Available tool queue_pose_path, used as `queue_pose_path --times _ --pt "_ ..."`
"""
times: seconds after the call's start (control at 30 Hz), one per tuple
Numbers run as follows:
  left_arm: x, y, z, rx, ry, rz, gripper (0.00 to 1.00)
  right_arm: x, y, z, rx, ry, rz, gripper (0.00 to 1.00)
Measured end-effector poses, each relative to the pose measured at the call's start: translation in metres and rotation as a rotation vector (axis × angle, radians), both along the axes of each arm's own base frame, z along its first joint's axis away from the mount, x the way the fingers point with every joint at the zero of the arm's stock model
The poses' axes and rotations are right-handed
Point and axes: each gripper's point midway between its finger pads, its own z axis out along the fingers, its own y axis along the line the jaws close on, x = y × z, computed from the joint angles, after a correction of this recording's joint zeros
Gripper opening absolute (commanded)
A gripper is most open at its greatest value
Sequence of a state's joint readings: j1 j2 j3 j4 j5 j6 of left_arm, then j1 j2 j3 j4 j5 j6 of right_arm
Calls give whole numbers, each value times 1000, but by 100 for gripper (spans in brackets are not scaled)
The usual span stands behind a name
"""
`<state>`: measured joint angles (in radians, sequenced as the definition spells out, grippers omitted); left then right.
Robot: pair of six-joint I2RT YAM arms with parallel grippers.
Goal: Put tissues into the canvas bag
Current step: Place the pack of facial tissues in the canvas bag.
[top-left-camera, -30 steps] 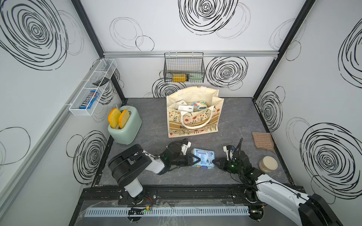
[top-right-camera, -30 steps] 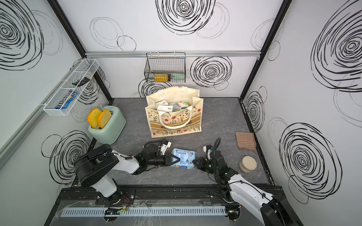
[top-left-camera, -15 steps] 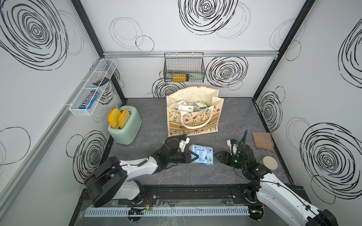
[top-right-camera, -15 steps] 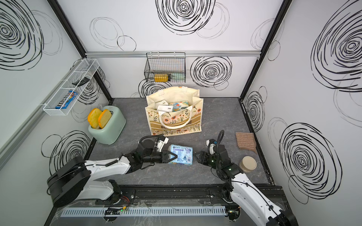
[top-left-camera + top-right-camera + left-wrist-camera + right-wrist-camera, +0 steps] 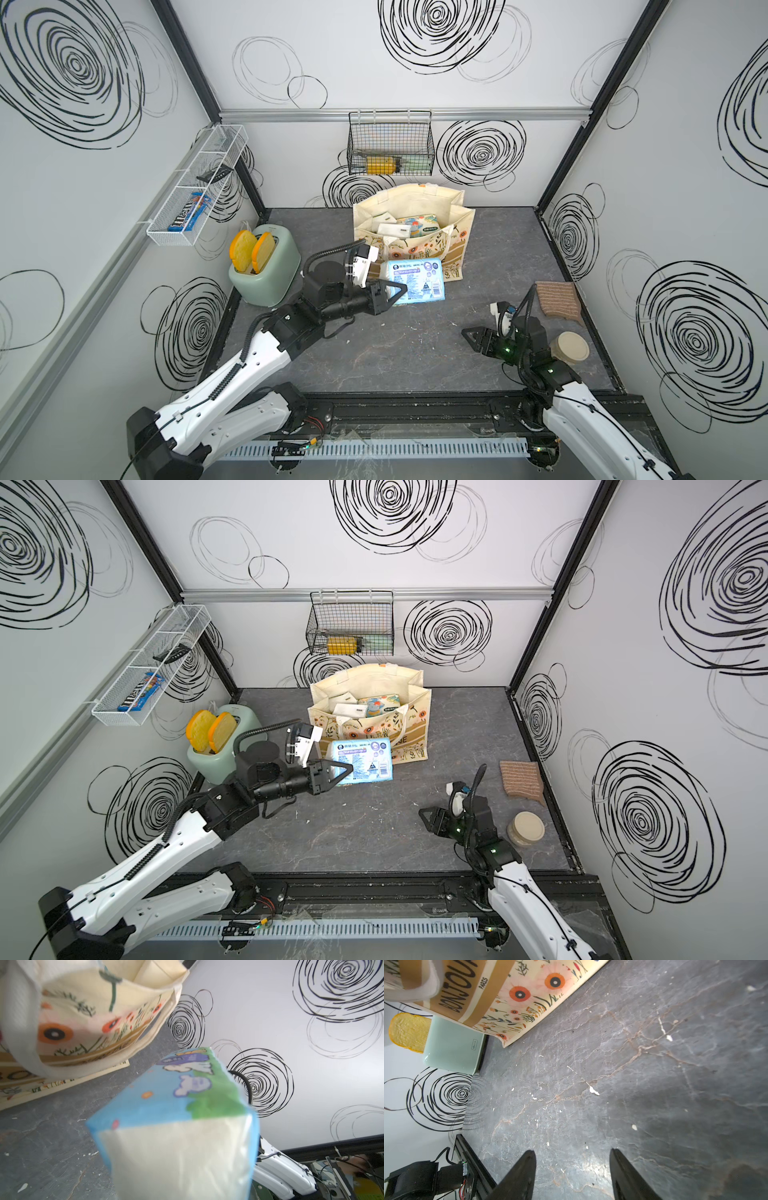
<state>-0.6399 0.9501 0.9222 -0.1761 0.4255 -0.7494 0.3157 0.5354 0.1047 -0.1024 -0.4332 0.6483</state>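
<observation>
In both top views the left gripper (image 5: 395,291) alone carries the light blue tissue pack (image 5: 417,280), jaws pinching its near end, just before the canvas bag (image 5: 455,245). The right gripper (image 5: 426,814) has let go and backed away.

Left wrist: the pack (image 5: 176,1105) seems raised off the tabletop (image 5: 41,1136).

Right wrist: jaws spread, empty.

The handover looks done; next the pack must clear the bag's rim.

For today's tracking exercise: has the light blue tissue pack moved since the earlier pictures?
Yes. The tissue pack, in the left gripper, moved toward the canvas bag and now overlaps its front.
</observation>
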Motion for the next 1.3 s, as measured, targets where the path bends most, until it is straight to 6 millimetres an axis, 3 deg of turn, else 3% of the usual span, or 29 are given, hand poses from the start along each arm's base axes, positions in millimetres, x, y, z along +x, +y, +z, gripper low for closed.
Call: queue_pose_path --times 0.27,0.43,0.57,0.8,0.93,1.23,1.27,1.3 --pt "50 31 65 -5 -72 128 29 -11 17 13 93 -79 110 63" --pt "94 32 87 5 -89 159 31 -12 20 22 116 -123 129 64" --pt "131 18 79 47 -70 145 30 -11 20 24 120 -130 133 64" --pt "183 -2 21 152 31 128 30 -12 22 22 127 -123 146 64" --pt "196 -11 12 163 40 118 30 -13 23 22 134 -124 152 64" --pt "204 -28 5 160 38 94 31 -14 24 24 141 -134 155 66" --pt "205 -30 4 159 39 91 31 -14 24 24 141 -134 155 91" --pt "205 -31 4 158 38 89 32 -14 24 24 144 -129 152 98"
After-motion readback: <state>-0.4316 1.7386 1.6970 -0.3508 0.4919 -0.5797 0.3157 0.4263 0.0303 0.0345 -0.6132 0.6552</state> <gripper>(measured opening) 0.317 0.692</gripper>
